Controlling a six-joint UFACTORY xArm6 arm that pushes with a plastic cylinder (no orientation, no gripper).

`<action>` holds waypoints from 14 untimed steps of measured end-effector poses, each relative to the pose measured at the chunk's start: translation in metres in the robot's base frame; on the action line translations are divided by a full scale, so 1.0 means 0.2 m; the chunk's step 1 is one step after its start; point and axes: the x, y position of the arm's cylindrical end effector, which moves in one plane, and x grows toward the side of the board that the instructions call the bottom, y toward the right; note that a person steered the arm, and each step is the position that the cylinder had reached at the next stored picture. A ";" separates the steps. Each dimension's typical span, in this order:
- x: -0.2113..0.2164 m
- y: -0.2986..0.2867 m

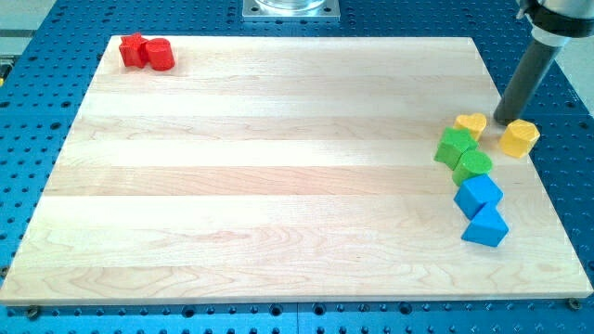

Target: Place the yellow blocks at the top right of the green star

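Observation:
Two yellow blocks lie near the board's right edge: a yellow heart (471, 124) and a yellow hexagon-like block (519, 138) to its right. The green star (455, 146) sits just below and left of the heart, touching it. A green round block (474, 166) touches the star's lower right. My tip (505, 122) is between the two yellow blocks, just above the gap, close to the hexagon block's upper left.
Two blue blocks, a cube (478, 194) and a triangle (487, 226), lie below the green ones. Two red blocks (147, 52) sit at the board's top left corner. The wooden board's right edge (543, 158) is close to the yellow hexagon.

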 end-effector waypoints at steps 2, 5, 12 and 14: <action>0.44 -0.07; 0.36 -0.07; -0.19 -0.06; -0.23 -0.18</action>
